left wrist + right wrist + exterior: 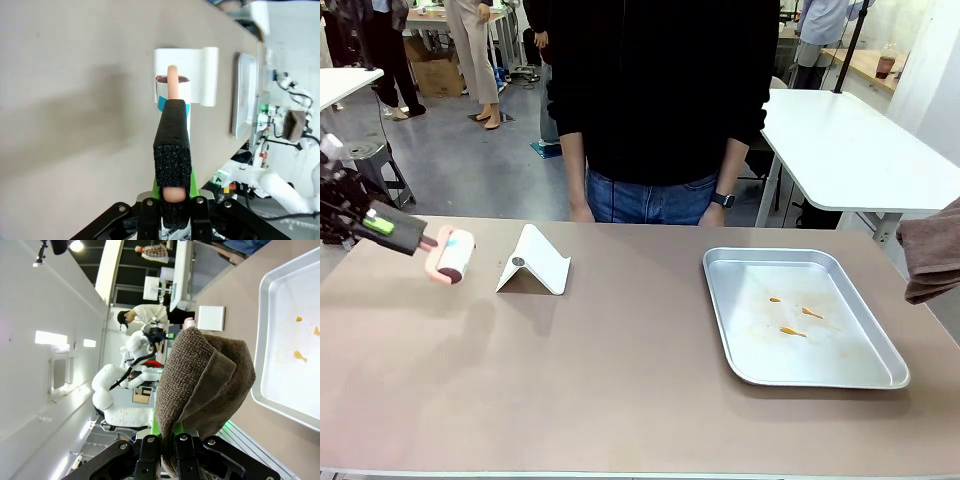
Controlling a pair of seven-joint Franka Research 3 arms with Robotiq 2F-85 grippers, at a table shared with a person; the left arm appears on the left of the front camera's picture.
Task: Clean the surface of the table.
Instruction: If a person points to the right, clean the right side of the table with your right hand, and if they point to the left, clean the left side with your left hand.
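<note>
No word, brand, number or sign can be read on the table (620, 400) or on anything around it. A small blue patch on the lint roller (455, 255) is too blurred to make out, as is the face of the person's wristwatch (723, 199).

**Hidden and cut off**

Your front view's right edge cut off the brown cloth (932, 250). In the right wrist view it buried the right gripper's (172, 432) fingers. In the left wrist view the left gripper (172, 145) covered most of the lint roller's (172, 80) handle.
</note>
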